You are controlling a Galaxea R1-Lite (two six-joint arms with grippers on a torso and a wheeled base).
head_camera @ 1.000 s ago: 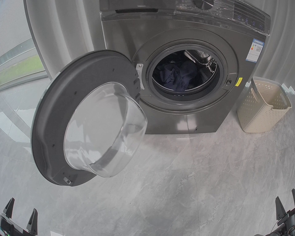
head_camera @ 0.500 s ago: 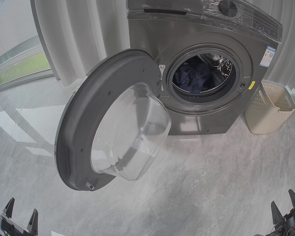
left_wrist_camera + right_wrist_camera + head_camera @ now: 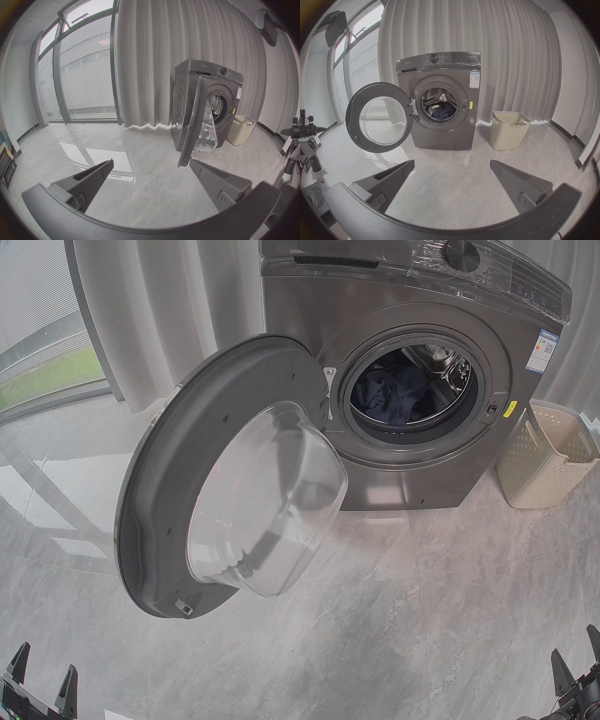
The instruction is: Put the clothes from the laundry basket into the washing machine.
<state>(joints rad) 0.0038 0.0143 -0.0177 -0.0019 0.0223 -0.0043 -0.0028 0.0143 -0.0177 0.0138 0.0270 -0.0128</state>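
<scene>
Grey tiled floor, pale curtain behind, window far left. One washer, its door open leftward, dark clothes in the drum. One basket just right. Left gripper and right gripper both spread wide, holding nothing.

A glossy grey marbled tile floor spreads across the near scene. Pale pleated curtains hang along the far wall. At the far left, a tall dark-framed window shows a building facade and a strip of grass outside.
</scene>
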